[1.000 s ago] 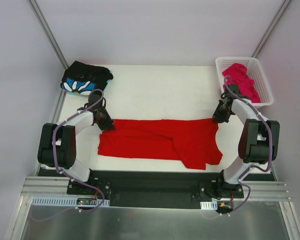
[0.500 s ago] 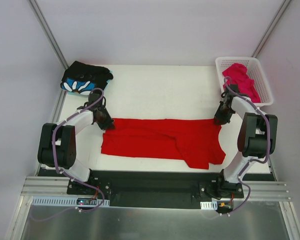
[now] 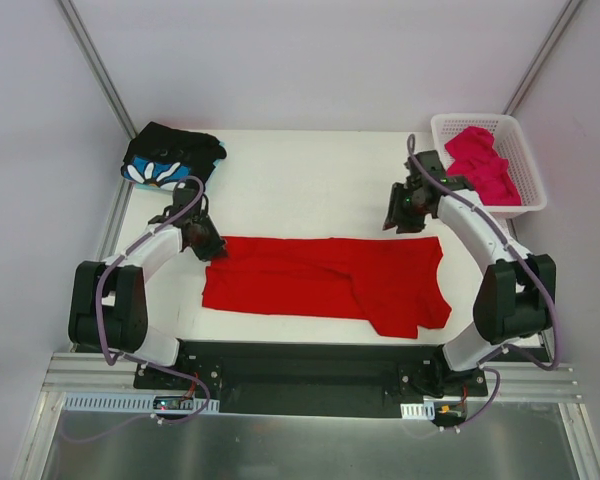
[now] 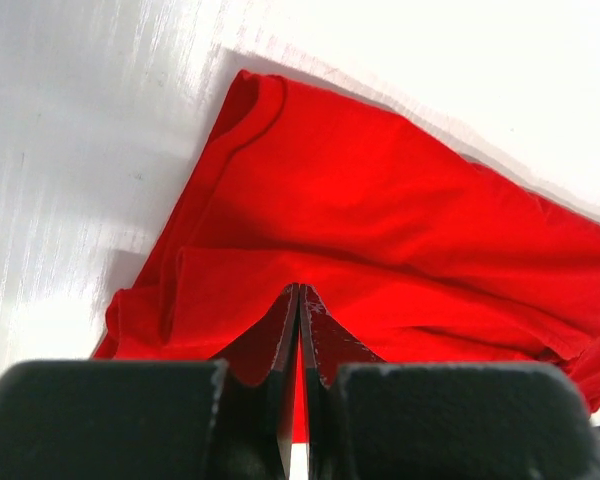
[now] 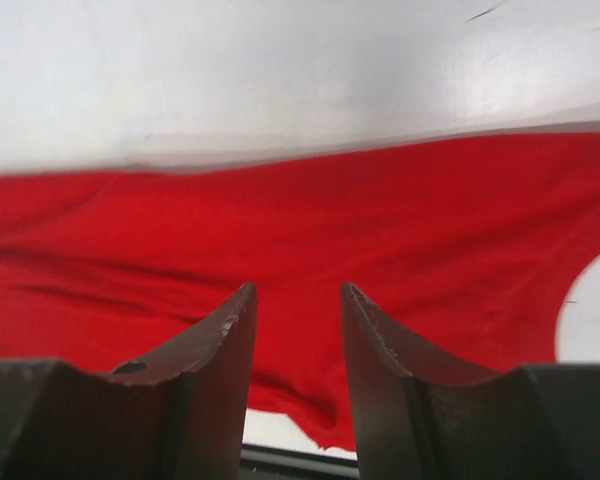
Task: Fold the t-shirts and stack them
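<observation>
While the red t-shirt (image 3: 320, 285) lies spread lengthwise on the near half of the table (image 3: 310, 180), folding looks barely begun.
Left gripper (image 3: 210, 246) shut, empty, over the shirt near its left end. Right gripper (image 3: 396, 217) jaws apart, empty, just beyond the far-right corner. Next, I judge: right takes the far edge well inward of that corner, both carry the edge nearward. Bare table beyond. Black flower-print t-shirt (image 3: 170, 158) far left, magenta-pink t-shirt (image 3: 480, 158) in white lattice basket (image 3: 450, 122) far right, both well apart. Near hem close to the table's edge.
</observation>
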### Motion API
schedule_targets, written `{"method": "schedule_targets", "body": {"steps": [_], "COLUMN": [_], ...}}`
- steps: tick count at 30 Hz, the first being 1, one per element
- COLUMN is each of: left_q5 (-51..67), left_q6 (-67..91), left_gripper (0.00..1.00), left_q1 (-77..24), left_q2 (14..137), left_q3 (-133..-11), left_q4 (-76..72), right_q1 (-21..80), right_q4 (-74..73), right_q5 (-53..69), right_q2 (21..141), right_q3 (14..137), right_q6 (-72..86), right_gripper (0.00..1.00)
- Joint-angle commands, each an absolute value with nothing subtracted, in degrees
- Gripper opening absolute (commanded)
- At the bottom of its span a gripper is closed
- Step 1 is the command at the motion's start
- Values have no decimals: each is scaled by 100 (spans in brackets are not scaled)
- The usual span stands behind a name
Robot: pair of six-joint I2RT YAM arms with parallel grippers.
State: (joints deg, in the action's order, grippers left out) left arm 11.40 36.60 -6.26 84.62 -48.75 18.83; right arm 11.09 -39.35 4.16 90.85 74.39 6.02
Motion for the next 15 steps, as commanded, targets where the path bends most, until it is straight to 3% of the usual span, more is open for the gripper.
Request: {"method": "schedule_targets", "body": {"steps": [1,9,15], "left_q5": [1098,1178,1152], "left_q6": [3612,3639,3604], "left_gripper": [2,2,2], "left_q1": [-589,-589,-589], "left_q2": [8236,8077,8016], "left_q3": [-4676,-4456,-4649], "left_q4": [2074,2100,2250], "right_q1": [1879,2285,2224], "right_q4": [-4078,-3797,-4060], "right_q5": [773,704,-243], "right_q2": [9131,9676,10221], "right_q3": [7409,7182,7268], "right_q6": [747,914,1011], "right_gripper": [41,33,30]}}
